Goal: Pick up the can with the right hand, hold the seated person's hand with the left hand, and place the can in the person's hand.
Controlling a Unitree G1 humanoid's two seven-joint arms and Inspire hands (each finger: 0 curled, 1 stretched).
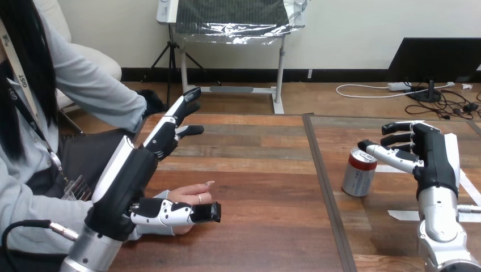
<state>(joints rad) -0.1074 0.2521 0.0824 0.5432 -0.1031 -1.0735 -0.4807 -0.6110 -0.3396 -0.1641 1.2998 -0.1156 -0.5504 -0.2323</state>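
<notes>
- Spanning the view, the wooden table (266,181) leaves broad bare wood between the two hands. A dark seam (324,187) runs front to back across it, well clear of any table edge.
- The left hand (136,170) is raised over the table's left part with its fingers straight and spread wide. Its thumb (170,212) stretches low along the near side of the person's hand. It looks poised to close and is not yet gripping; I cannot tell whether the thumb touches.
- The right hand (434,153) stands side-on just right of the can, partly closed and holding nothing. Its fingers reach straight toward the can, the lowest tip at or just beside the top rim. That side approach suits wrapping the body.
- The person's hand (190,195) rests on the table, fingers pointing right, in the gap between the left thumb and fingers, likely offered to receive.
- The red-and-silver can (359,173) stands upright just right of the seam, not yet lifted. Its way leftward crosses only open wood.
- White tape marks (401,215) lie flat near the right hand and pose no obstacle.
</notes>
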